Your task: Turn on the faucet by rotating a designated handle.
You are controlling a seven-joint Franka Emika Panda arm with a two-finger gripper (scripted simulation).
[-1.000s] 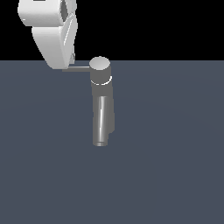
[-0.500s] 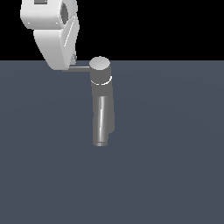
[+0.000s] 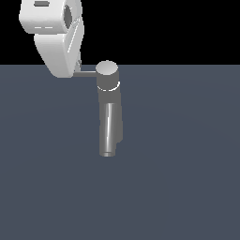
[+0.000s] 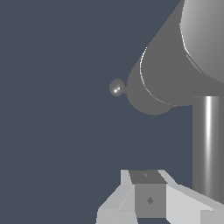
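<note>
The grey faucet [image 3: 108, 89] stands upright with a lighter round cap, and its thick spout [image 3: 110, 131] runs toward the camera. The thin dark handle [image 3: 86, 73] sticks out from under the cap toward the exterior view's left. My white gripper [image 3: 69, 64] hangs over the handle's outer end and hides its tip. In the wrist view the handle [image 4: 117, 87] shows end-on as a small round knob beside the faucet body [image 4: 175, 65], apart from my gripper [image 4: 148, 197]. The fingers sit together with no gap and nothing held.
A flat dark grey-blue floor [image 3: 187, 164] spreads around the faucet in all directions. Nothing else stands on it.
My gripper has shifted and turned slightly near the handle's outer end. The faucet and handle look unmoved.
</note>
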